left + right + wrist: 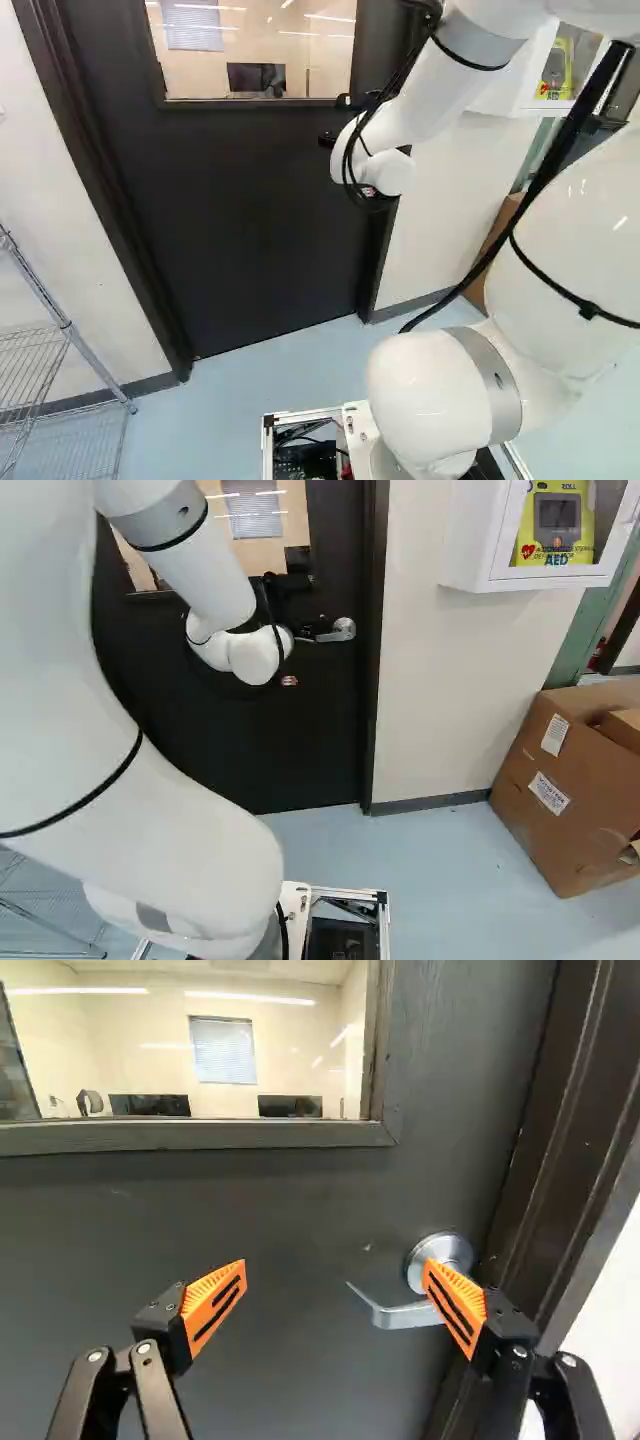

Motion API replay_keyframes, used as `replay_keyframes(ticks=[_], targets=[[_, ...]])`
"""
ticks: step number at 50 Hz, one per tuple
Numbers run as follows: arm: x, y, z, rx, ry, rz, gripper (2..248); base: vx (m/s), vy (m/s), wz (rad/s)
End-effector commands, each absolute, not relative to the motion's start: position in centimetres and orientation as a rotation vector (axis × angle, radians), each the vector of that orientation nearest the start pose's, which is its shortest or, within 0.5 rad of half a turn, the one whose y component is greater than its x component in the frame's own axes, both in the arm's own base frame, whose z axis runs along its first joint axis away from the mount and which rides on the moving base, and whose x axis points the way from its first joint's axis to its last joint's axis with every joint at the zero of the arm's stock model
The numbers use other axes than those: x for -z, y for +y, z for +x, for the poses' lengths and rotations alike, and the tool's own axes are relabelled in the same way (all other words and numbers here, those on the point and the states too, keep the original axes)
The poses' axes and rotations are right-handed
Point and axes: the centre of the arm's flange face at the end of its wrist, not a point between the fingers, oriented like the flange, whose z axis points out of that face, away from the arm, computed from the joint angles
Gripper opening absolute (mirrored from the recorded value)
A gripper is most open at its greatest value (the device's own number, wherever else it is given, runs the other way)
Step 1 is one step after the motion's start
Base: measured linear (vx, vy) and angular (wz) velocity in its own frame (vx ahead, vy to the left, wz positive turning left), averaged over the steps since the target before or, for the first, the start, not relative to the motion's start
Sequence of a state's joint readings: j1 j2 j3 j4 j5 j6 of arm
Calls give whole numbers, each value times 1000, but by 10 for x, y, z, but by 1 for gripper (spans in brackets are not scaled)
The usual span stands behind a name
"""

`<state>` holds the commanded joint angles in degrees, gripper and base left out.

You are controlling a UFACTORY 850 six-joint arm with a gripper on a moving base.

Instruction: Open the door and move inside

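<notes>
The closed door (290, 1220) is faced by the gripper (309, 630) at twelve o'clock, its two fingers held wide apart with nothing gripped. The lever handle (405, 1314) is seen at about one o'clock from the gripper, partly covered by one orange pad (455, 1305) (whether it is touched cannot be told). A cardboard box (560, 805) is placed at four o'clock in the right base view, a wire rack (68, 328) at eight o'clock in the left base view.

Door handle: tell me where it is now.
In the right base view, the door handle is on the dark door, near its right edge, just right of the arm's end joint.
</notes>
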<state>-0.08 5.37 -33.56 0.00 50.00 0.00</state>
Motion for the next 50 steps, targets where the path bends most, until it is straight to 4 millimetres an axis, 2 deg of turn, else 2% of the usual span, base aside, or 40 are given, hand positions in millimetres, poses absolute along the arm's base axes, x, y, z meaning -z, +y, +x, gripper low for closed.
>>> replay_keyframes(ticks=[15, 50], targets=[[-511, 1, 453, 2190, -1, -2251, 247, 0, 0, 0], [-475, -10, 479, 2113, 23, -2343, 247, 0, 0, 0]])
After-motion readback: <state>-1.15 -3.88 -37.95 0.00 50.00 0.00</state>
